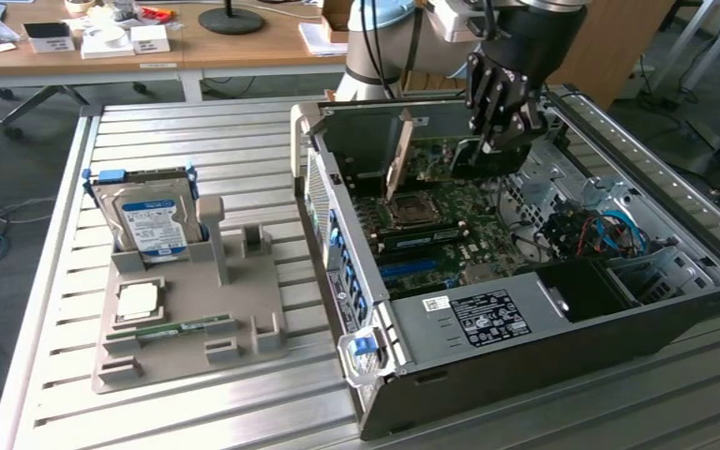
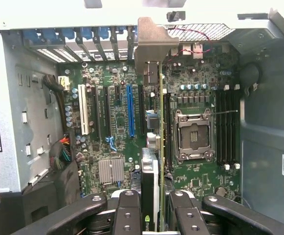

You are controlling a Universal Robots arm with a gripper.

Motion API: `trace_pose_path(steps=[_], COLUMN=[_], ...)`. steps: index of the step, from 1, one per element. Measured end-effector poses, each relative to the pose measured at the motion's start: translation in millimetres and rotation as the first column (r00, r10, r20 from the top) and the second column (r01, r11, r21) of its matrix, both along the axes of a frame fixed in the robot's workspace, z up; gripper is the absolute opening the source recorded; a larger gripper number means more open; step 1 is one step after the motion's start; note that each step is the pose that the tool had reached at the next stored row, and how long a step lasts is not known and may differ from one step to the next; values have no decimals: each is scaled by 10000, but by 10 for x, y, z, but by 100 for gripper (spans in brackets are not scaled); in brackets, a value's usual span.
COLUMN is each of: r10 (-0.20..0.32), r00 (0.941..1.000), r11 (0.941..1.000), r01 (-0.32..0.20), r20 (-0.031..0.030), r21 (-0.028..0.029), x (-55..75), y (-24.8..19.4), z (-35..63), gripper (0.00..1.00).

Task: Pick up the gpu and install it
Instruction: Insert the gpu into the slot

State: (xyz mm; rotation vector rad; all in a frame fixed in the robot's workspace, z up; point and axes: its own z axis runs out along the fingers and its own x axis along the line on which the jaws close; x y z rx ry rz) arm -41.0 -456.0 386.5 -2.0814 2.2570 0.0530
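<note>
The gpu (image 2: 150, 169) stands on edge right between the jaws, its metal bracket toward the rear slots. The gripper (image 2: 155, 215) is narrow, clamped on the card's two faces above the motherboard (image 2: 112, 117), inside the open computer case (image 1: 561, 328). Alongside, a grey holder (image 1: 172, 361) carries a hard drive (image 1: 154, 220).

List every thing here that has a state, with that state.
gpu, on edge, gripped by the pincer over the motherboard.
pincer, shut on the gpu.
computer case, lying on its side, open.
hard drive, upright in its holder.
</note>
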Motion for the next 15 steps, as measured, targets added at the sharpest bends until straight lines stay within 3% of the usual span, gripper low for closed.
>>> trace_pose_path(steps=[15], r10=[0], r00=[10000], r11=[10000], r01=[0], r20=[-2], r21=[-4], x=[0], y=[-1], z=[-45], gripper=[27])
